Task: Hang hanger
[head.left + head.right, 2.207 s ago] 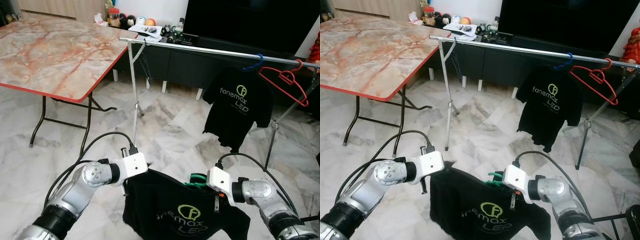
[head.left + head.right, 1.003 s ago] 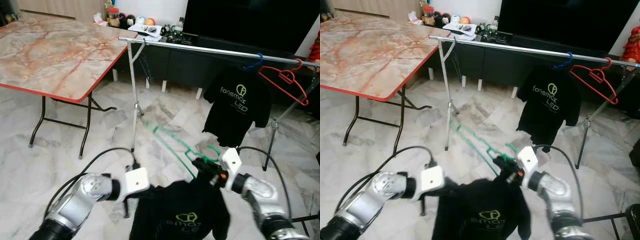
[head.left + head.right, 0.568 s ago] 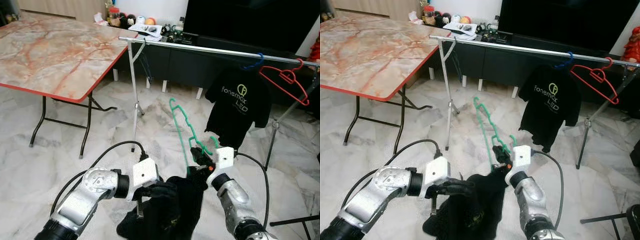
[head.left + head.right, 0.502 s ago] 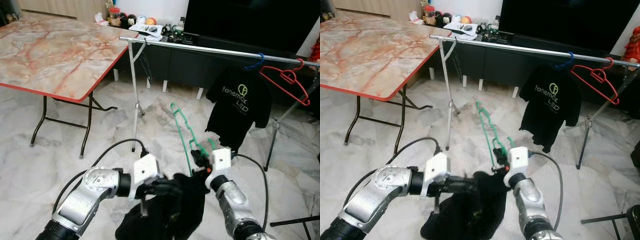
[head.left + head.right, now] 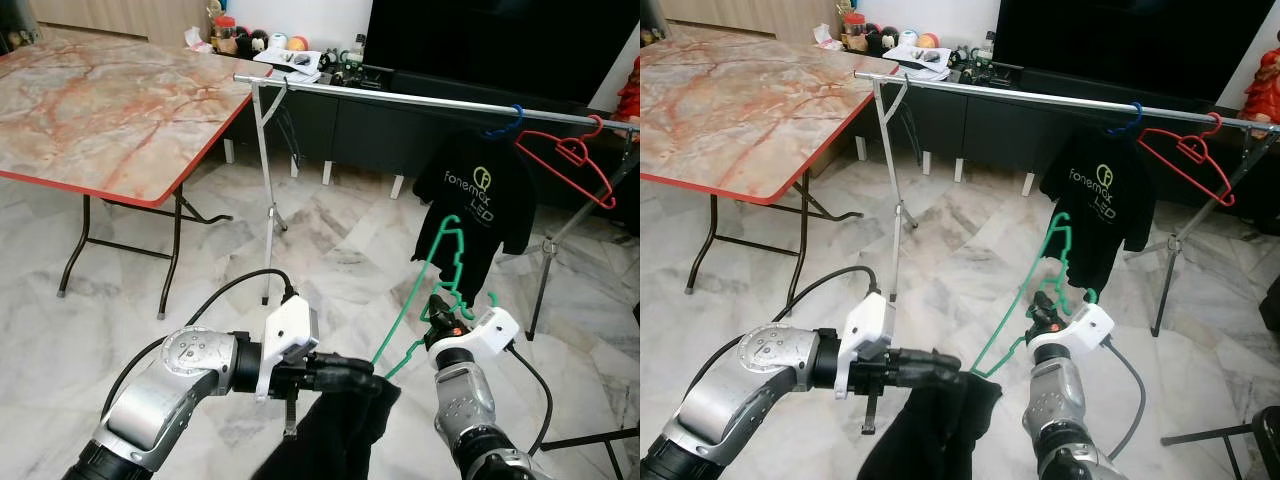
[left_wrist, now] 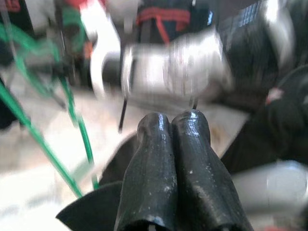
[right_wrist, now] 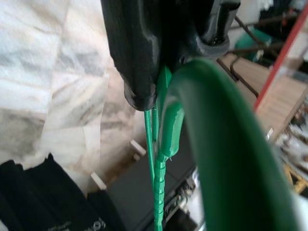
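Note:
A green hanger [image 5: 441, 262] stands tilted in front of me, its hook near my right gripper [image 5: 441, 318], which is shut on it. The hanger's lower arm runs down into a black T-shirt [image 5: 330, 435] that droops in a bunch. My left gripper [image 5: 352, 371] is shut on the shirt's upper edge, and its fingers [image 6: 169, 159] press together in the left wrist view. In the right wrist view the green hanger [image 7: 226, 159] fills the frame close up. A metal clothes rail [image 5: 400, 98] spans the room beyond.
On the rail's right part hang a black T-shirt [image 5: 478, 205] on a blue hanger [image 5: 507, 122] and a bare red hanger [image 5: 568, 160]. A marble-top folding table [image 5: 100, 100] stands at the left. The rail's leg [image 5: 268, 200] rises mid-floor. A dark TV cabinet [image 5: 400, 130] lines the back wall.
My right gripper moved forward and tilted the green hanger up. My left gripper moved to the middle, and the shirt went from spread out to a bunch hanging from it.

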You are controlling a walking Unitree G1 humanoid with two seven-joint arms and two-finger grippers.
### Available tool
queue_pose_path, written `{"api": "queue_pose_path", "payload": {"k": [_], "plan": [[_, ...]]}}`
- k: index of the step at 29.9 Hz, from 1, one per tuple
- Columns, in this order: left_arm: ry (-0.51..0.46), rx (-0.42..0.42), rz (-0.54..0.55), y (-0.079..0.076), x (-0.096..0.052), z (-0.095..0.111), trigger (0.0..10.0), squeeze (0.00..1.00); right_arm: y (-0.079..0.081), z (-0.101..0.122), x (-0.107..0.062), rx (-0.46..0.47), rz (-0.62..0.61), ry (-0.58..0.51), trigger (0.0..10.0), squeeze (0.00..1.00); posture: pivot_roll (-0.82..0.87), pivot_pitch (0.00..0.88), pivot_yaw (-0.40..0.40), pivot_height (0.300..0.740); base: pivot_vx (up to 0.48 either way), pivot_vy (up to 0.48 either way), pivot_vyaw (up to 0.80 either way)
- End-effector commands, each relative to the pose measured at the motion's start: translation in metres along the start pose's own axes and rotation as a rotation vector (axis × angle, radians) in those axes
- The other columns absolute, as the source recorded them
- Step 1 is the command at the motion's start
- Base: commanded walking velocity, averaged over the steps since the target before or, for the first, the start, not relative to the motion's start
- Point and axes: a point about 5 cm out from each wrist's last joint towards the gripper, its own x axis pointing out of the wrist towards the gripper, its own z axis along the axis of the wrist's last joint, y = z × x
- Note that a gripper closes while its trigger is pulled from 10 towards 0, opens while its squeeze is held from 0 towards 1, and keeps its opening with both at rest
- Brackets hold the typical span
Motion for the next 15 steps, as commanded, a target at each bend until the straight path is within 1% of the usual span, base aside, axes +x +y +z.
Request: {"api": "queue_pose_path", "payload": {"k": [1,2,3,4,5,7,8,9,10,11,12,13,14,15], "plan": [[0.058,-0.007,0.019,0.0,0.0,-0.01,0.0,0.0,-0.002,0.018,0.004,0.0,-0.02,-0.072,0.0,0.0,0.15,0.061,-0.064,0.74,0.0,0.0,0.0],[0.073,-0.013,0.027,-0.001,-0.002,-0.014,0.0,0.0,-0.004,0.023,0.005,-0.004,-0.033,-0.091,0.0,0.0,0.15,0.061,-0.064,0.74,0.0,0.0,0.0],[0.103,-0.023,0.04,-0.001,-0.004,-0.021,0.0,0.0,-0.007,0.034,0.007,0.004,-0.056,-0.135,0.0,0.0,0.16,0.065,-0.06,0.74,0.0,0.0,0.0],[0.103,-0.023,0.04,-0.001,-0.004,-0.021,0.0,0.0,-0.007,0.034,0.007,0.004,-0.056,-0.135,0.0,0.0,0.16,0.065,-0.06,0.74,0.0,0.0,0.0],[0.117,-0.026,0.046,-0.001,-0.006,-0.023,0.0,0.0,-0.009,0.039,0.007,0.015,-0.063,-0.155,0.0,0.0,0.16,0.067,-0.059,0.74,0.0,0.0,0.0],[0.161,-0.04,0.1,0.001,-0.009,-0.032,0.0,0.0,-0.016,0.053,0.007,0.013,-0.103,-0.208,0.0,0.0,0.15,0.067,-0.057,0.74,0.0,0.0,0.0],[0.181,-0.049,0.152,0.004,-0.011,-0.038,0.0,0.0,-0.019,0.056,0.006,-0.019,-0.118,-0.205,0.0,0.0,0.15,0.069,-0.055,0.74,0.0,0.0,0.0],[0.216,-0.048,0.251,0.011,-0.015,-0.048,0.0,0.0,-0.024,0.054,0.005,-0.152,-0.149,-0.14,0.0,0.0,0.15,0.07,-0.055,0.74,0.0,0.0,0.0],[0.23,-0.045,0.343,0.018,-0.018,-0.054,1.9,0.0,-0.028,0.048,0.003,-0.248,-0.161,-0.073,4.4,0.0,0.14,0.07,-0.056,0.74,0.0,0.0,0.0],[0.237,-0.042,0.401,0.022,-0.02,-0.057,1.9,0.0,-0.031,0.044,0.001,-0.309,-0.168,-0.031,4.4,0.0,0.14,0.07,-0.056,0.74,0.0,0.0,0.0],[0.242,-0.031,0.494,0.029,-0.023,-0.06,4.6,0.0,-0.035,0.036,-0.001,-0.397,-0.182,0.04,7.3,0.0,0.14,0.072,-0.055,0.74,0.0,0.0,0.0],[0.248,-0.019,0.599,0.037,-0.027,-0.064,8.0,0.0,-0.04,0.03,-0.005,-0.502,-0.192,0.094,10.0,0.0,0.14,0.073,-0.055,0.74,0.0,0.0,0.0],[0.246,-0.04,0.787,0.047,-0.036,-0.07,9.5,0.0,-0.049,0.019,-0.013,-0.641,-0.183,0.18,10.0,0.0,0.14,0.074,-0.055,0.74,0.0,0.0,0.0],[0.225,-0.056,0.866,0.05,-0.041,-0.072,10.0,0.0,-0.055,0.014,-0.018,-0.664,-0.19,0.204,10.0,0.0,0.14,0.073,-0.052,0.74,0.0,0.0,0.0]]}}
